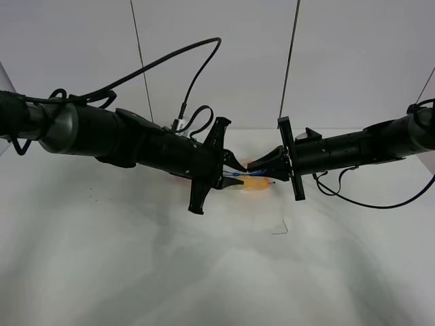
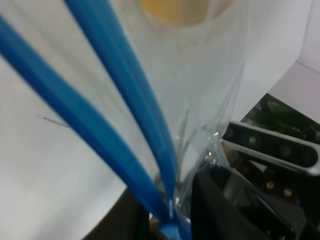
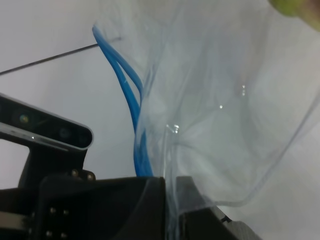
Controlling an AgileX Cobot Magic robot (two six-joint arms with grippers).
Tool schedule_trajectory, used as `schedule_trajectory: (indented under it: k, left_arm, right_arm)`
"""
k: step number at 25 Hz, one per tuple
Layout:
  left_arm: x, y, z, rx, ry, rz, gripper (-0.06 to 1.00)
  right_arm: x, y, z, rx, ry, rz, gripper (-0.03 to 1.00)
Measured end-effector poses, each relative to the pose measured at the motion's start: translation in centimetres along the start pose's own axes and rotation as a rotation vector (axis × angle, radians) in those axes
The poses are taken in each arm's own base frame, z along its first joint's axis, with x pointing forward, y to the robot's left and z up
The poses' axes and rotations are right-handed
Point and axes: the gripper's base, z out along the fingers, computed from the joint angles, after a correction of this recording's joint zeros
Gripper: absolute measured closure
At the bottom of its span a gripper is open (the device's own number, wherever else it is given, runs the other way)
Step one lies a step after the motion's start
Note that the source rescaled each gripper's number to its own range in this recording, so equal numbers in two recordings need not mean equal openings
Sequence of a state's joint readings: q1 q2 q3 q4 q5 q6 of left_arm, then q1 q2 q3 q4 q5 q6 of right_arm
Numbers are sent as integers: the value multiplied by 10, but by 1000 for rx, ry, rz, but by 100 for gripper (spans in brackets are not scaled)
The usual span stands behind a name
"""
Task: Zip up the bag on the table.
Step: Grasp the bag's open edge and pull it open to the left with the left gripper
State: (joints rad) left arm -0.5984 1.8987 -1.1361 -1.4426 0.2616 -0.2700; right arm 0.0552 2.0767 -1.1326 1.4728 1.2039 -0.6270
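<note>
The bag [image 1: 254, 182], clear plastic with something orange inside, is held up between my two grippers over the middle of the table [image 1: 204, 272]. The left gripper [image 1: 233, 178] has a finger on each side of the end of the blue seal strip [image 2: 85, 125], whose two tracks spread apart away from it. The fingertips show at the bottom of the left wrist view, but the grip is unclear. The right gripper [image 1: 266, 174] is shut on the bag's clear film [image 3: 225, 125] beside the seal strip [image 3: 131, 95]. Orange produce [image 2: 175, 10] shows through the plastic.
Both forearms stretch in low over the table from the left and right edges. A black cable [image 1: 353, 200] droops under the right arm. A thin dark mark [image 1: 280, 229] lies on the tabletop in front of the bag. A white panelled wall stands behind.
</note>
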Motion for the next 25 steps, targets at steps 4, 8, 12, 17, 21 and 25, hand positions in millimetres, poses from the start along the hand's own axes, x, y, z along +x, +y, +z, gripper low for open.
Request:
schedule_trajectory:
  k: [4,8,12,17,21,25]
  left_arm:
    - [0,0,0,0,1,-2,66]
    - [-2,0,-1,1,-2,-4,66]
    - [-2,-1,-1,2,-3,-5,69]
    - [-2,-1,-1,3,-3,-6,94]
    - [-2,-1,-1,3,-3,-6,94]
    - [-3,-1,-1,4,-4,-9,94]
  right_arm:
    - [0,0,0,0,0,0,97]
    - [0,0,0,0,0,0,97]
    - [0,0,0,0,0,0,97]
    - [0,0,0,1,1,0,97]
    - [0,0,0,1,1,-1,97]
    - [0,0,0,1,1,-1,97]
